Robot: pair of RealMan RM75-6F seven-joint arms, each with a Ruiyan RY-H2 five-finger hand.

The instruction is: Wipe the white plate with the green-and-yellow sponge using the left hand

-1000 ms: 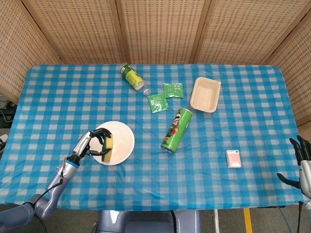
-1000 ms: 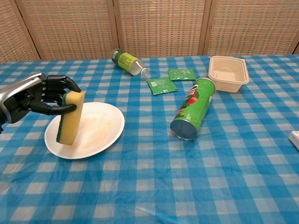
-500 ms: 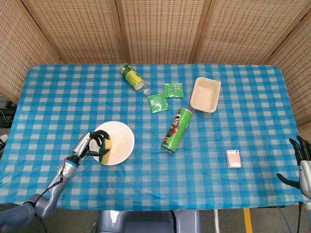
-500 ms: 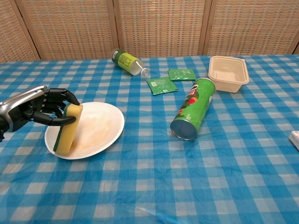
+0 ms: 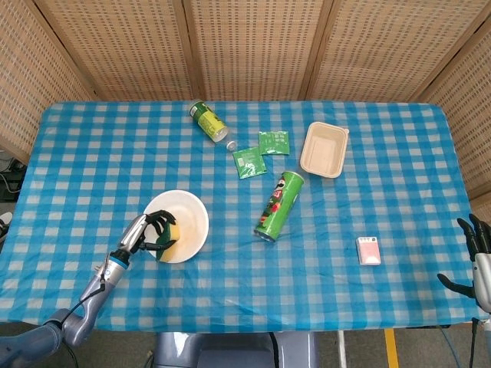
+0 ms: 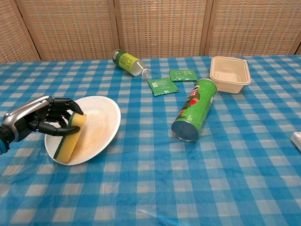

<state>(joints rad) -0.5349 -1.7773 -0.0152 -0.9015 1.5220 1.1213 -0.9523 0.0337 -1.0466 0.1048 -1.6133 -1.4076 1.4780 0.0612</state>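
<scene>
Sponge (image 6: 69,140) is clamped at its upper end by the left hand (image 6: 40,120), fingers wrapped over the top, lower edge pressed on the near-left rim of the white plate (image 6: 101,123). Likely soft, light, compressible; plate appears tipped, so slipping is a risk.

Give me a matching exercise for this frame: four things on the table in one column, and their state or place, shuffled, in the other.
Things:
1. sponge
2. chip can
3. beige container
4. green bottle

States:
A. open and upright, far right side of the group
B. lying on its side at the far edge, cap end toward the sachets
C. held in the left hand, lower end on the white plate
D. lying on its side, bottom end toward the chest camera

Pairs: 1-C, 2-D, 3-A, 4-B
</scene>
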